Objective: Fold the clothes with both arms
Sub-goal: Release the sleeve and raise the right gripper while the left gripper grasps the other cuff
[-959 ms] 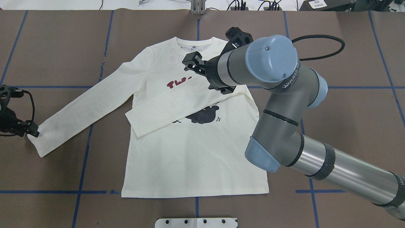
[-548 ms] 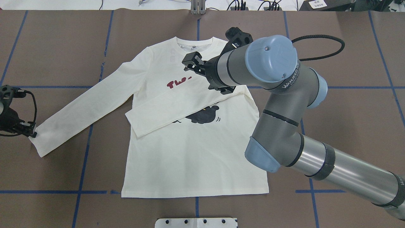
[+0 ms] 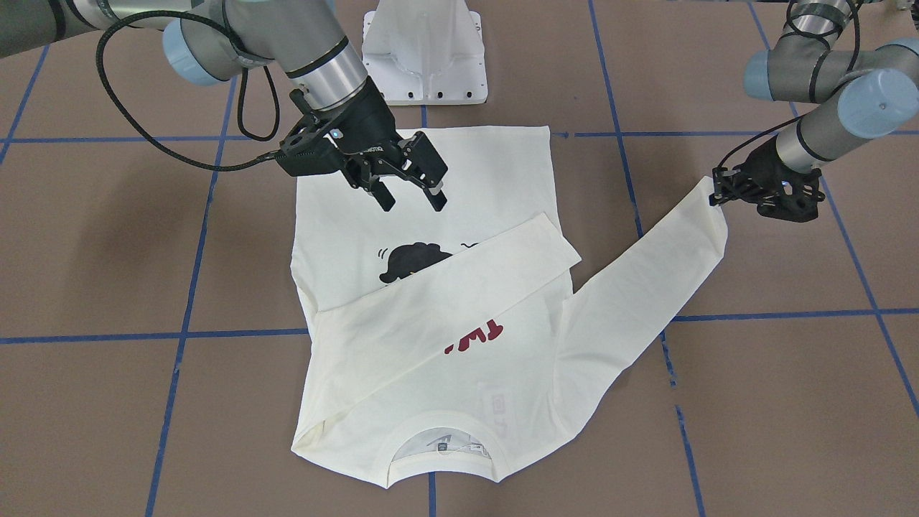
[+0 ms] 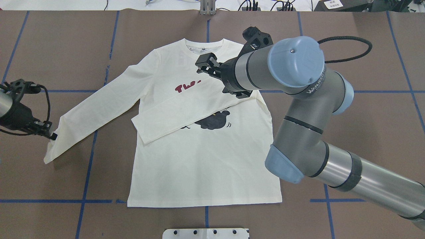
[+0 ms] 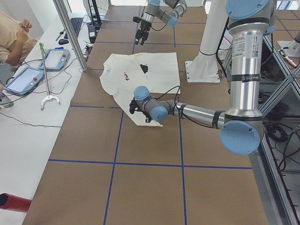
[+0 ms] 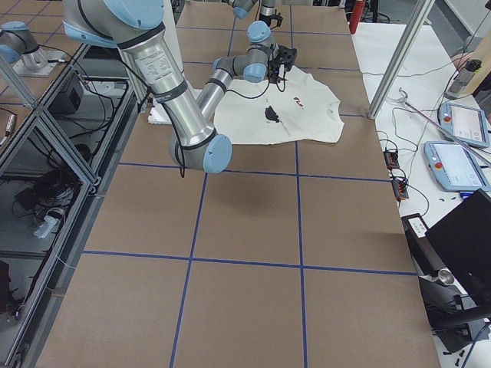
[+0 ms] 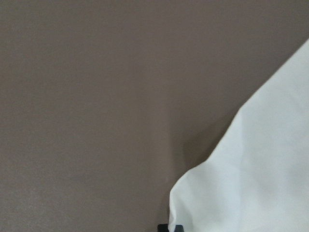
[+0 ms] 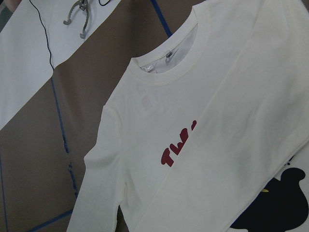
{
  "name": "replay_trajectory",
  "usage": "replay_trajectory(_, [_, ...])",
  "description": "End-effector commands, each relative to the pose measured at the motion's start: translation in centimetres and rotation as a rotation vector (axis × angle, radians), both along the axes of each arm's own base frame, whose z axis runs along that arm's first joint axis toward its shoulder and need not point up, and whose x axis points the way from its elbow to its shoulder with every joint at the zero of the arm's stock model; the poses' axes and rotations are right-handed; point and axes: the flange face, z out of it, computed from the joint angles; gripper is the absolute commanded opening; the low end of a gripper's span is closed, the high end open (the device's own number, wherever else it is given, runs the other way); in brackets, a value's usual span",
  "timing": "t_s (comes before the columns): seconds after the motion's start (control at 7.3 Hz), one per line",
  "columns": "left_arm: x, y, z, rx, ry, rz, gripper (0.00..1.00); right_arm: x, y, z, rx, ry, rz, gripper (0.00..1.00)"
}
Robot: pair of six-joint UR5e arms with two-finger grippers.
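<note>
The cream-white shirt (image 4: 199,166) lies front up on the brown table, collar (image 4: 204,44) at the far side. One sleeve (image 4: 172,116) is folded slantwise over the chest and covers part of the red lettering (image 4: 186,87) and the black cat print (image 4: 214,121). The other sleeve (image 4: 99,108) stretches out to the left. My left gripper (image 4: 51,135) is shut on that sleeve's cuff (image 3: 714,208), which is lifted and turned over. My right gripper (image 3: 409,192) hangs open above the chest, holding nothing. The left wrist view shows cloth, table and the gripper's fingertips.
The white pedestal base (image 3: 423,50) stands at the near edge by the hem. Blue tape lines (image 4: 88,166) cross the brown tabletop. A side bench with tablets (image 5: 28,79) and a seated person (image 5: 14,33) lies beyond the collar side.
My left gripper has moved right, toward the shirt, carrying the cuff so the sleeve end lifts and folds. My right arm has shifted slightly to the right, gripper still open.
</note>
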Motion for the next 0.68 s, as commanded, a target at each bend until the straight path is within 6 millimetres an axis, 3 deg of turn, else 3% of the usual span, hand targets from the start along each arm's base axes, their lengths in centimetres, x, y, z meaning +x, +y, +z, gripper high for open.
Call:
replay_trajectory(0.0, [3.5,-4.4,-13.8,-0.023,0.153,-0.082,0.0,5.7,0.8,1.9,0.006,-0.014,0.023,1.0])
replay_trajectory(0.27, [10.1,-11.7,-26.7,-0.112,0.235,-0.164,0.0,11.5,-1.8,5.5,-0.047,0.003,-0.034,1.0])
replay_trajectory(0.41, [14.2,-15.3,-34.3,-0.12,0.255,-0.218,0.0,13.7,-2.7,6.3,-0.028,0.018,-0.042,1.0])
replay_trajectory(0.55, [22.9,-15.3,-41.2,-0.103,0.25,-0.265,0.0,16.3,-3.9,6.9,-0.021,0.025,-0.054,1.0])
